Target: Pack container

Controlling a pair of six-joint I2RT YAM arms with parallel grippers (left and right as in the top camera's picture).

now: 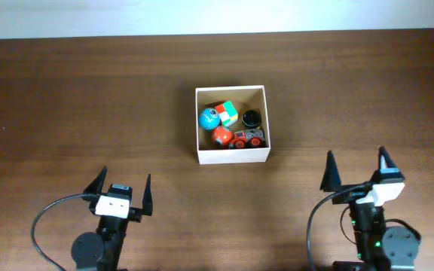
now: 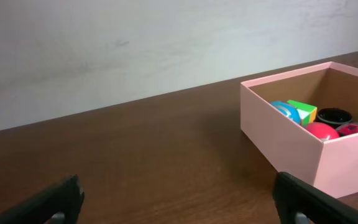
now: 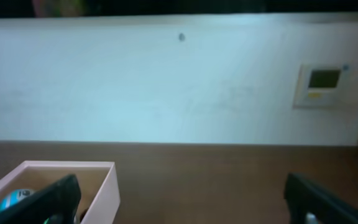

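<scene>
The container (image 1: 232, 155) is a square white-walled cardboard box with a tan inside, at the table's middle. It holds a blue ball (image 1: 210, 117), a colourful cube (image 1: 227, 113), a black round piece (image 1: 252, 117), a red ball (image 1: 221, 136) and a small red toy car (image 1: 248, 138). It also shows in the left wrist view (image 2: 284, 143) and the right wrist view (image 3: 101, 190). My left gripper (image 1: 120, 193) is open and empty at the front left, far from the box. My right gripper (image 1: 356, 170) is open and empty at the front right.
The brown wooden table (image 1: 89, 98) ends at a pale wall along the back (image 1: 217, 15). A small wall panel with a screen (image 3: 321, 84) shows in the right wrist view. A black cable (image 1: 44, 226) loops beside the left arm's base.
</scene>
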